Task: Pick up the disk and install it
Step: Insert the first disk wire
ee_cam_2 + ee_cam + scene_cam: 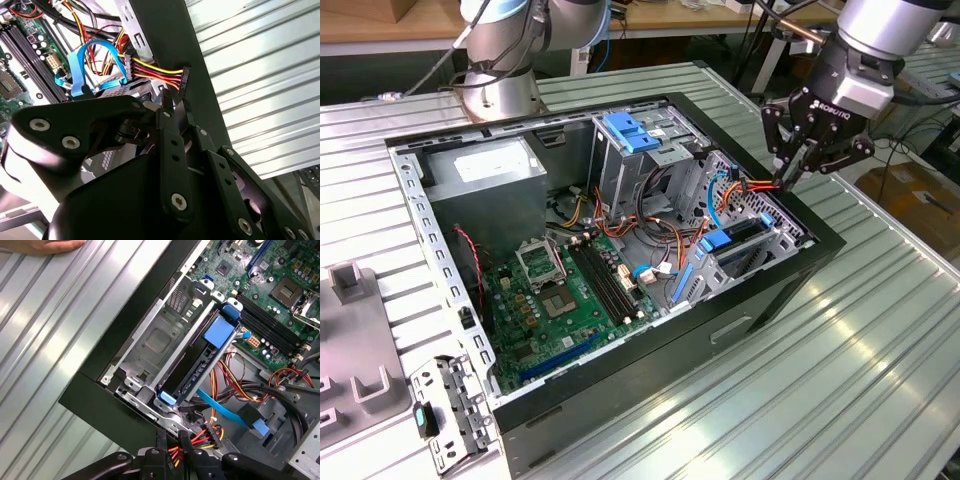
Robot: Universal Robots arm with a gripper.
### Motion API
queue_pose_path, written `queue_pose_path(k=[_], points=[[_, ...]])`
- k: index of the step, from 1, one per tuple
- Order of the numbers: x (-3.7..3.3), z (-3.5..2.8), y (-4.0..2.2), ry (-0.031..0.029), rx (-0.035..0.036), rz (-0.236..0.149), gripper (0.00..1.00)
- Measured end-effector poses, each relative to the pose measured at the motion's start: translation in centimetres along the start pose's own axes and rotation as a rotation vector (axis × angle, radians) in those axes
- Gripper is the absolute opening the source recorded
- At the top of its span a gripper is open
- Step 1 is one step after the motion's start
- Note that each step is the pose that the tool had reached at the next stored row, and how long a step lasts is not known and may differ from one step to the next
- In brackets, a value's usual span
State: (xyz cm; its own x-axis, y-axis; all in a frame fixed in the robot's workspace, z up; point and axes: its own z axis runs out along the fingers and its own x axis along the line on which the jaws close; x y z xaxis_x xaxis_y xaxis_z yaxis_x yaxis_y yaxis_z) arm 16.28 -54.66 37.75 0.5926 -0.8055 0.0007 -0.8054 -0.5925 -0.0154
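Reaching steeply down at case (740,330) edge, pincer (787,182) right by the power cable (150,70), disk (220,332) just beside.

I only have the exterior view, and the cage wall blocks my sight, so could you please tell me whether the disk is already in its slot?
Observer: In the first wrist view the disk stands on edge in a slot of the metal cage.
Operator: Thank you; what is nearest the gripper?
Observer: In the second wrist view the gripper sits right by a black plug on red and yellow wires.
Operator: Is anybody close to the case?
Observer: Yes, the first wrist view shows a person's hand lying on the table beside the case.
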Motion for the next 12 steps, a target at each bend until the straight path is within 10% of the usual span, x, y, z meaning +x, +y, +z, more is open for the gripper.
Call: queue_pose_path(k=[12], points=[[1.39, 0.03, -2.49, -0.0047, -0.005, -0.066, 0.24]])
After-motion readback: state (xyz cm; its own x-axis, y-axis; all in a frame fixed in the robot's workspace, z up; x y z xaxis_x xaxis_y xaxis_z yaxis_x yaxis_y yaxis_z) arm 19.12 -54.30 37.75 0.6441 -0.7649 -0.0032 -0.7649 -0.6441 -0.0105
